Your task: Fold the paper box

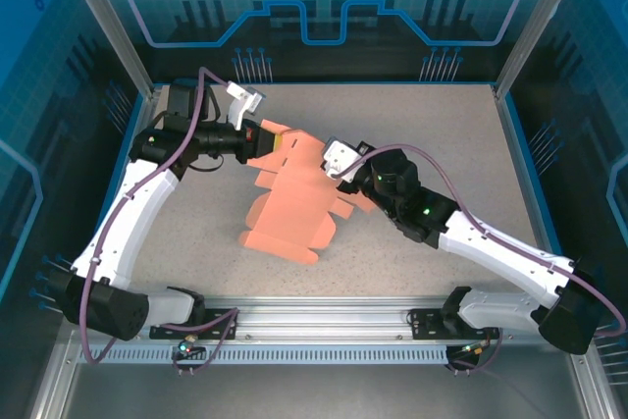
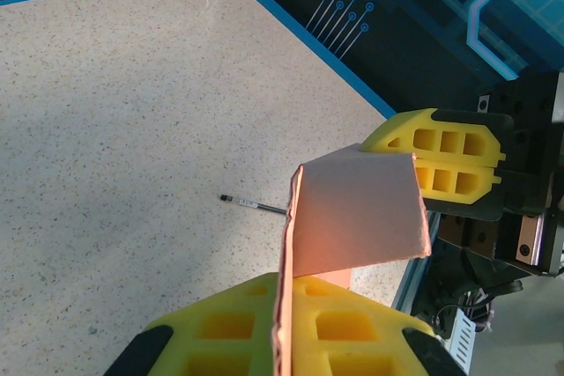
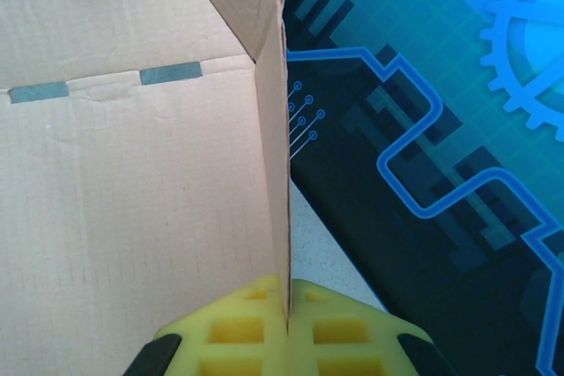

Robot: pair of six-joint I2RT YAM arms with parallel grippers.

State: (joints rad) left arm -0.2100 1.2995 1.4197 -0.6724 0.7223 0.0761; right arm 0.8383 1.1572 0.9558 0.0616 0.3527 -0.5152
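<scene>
Top external: my left gripper (image 1: 275, 142) and right gripper (image 1: 332, 178) both pinch the paper box (image 1: 289, 213). I reckon holding opposite panels raised lets me crease it.

Bright, even light, soft shadows, perhaps slight close-up blur.

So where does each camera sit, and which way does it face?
Top external: overhead, looking down at the table; left arm and right arm show.
Left wrist: on the left arm, facing across the table; left gripper shows, shut on the paper box.
Right wrist: on the right arm, facing the back wall; right gripper shows.
Shared: all three see the paper box.
</scene>
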